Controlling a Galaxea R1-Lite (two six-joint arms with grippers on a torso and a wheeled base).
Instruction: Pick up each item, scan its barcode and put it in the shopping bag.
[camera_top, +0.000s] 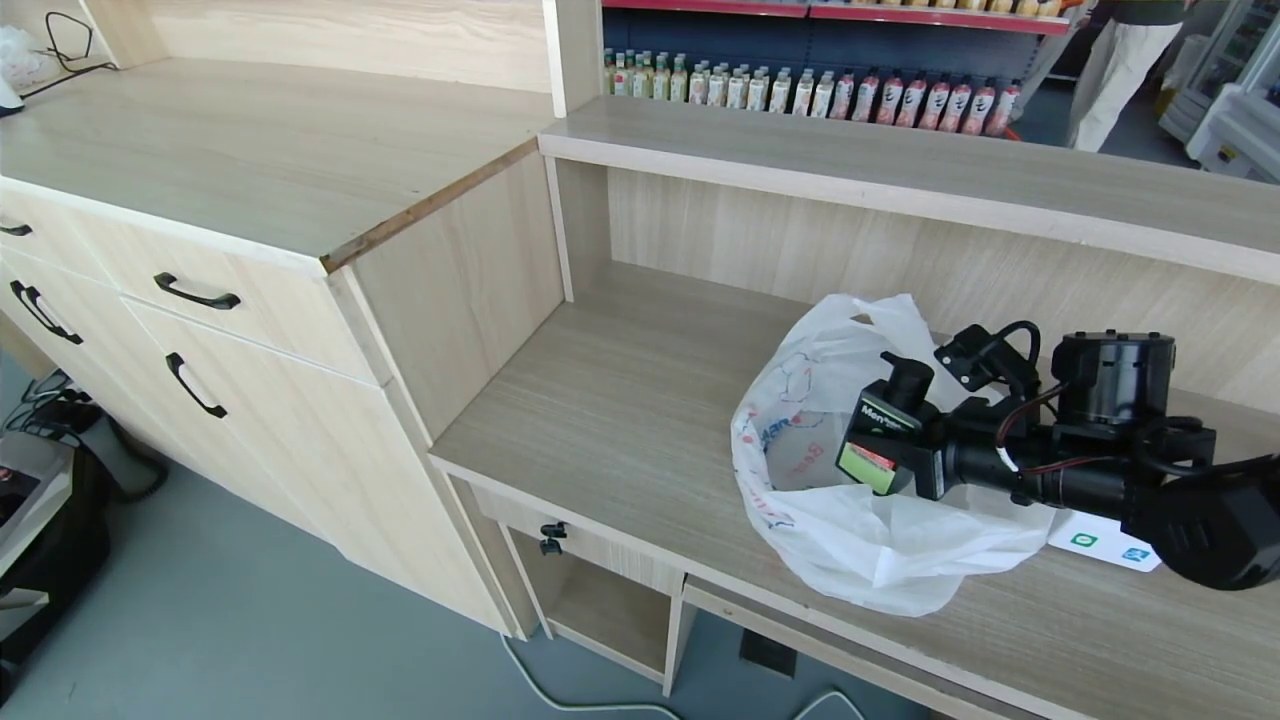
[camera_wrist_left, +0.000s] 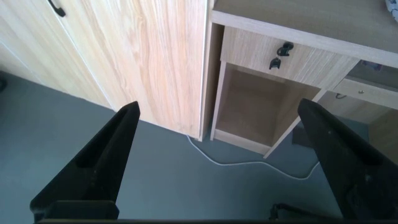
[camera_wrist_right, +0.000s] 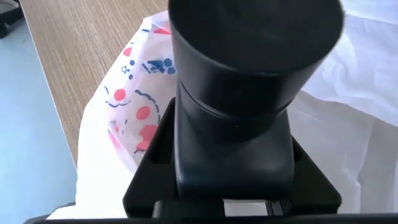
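A white plastic shopping bag (camera_top: 850, 530) with red and blue print lies open on the low wooden counter (camera_top: 620, 400). My right gripper (camera_top: 915, 450) is shut on a black bottle (camera_top: 885, 435) with a green and red label, held over the bag's mouth. In the right wrist view the black bottle (camera_wrist_right: 249, 81) stands between the fingers, with the bag (camera_wrist_right: 130, 118) beneath it. My left gripper (camera_wrist_left: 217, 112) is open and holds nothing, high over the grey floor and facing the counter's base.
A white card (camera_top: 1105, 540) with small green and blue marks lies on the counter under my right arm. A taller drawer cabinet (camera_top: 200, 300) stands to the left. A raised ledge (camera_top: 900, 170) backs the counter. A cable (camera_wrist_left: 249, 163) runs along the floor.
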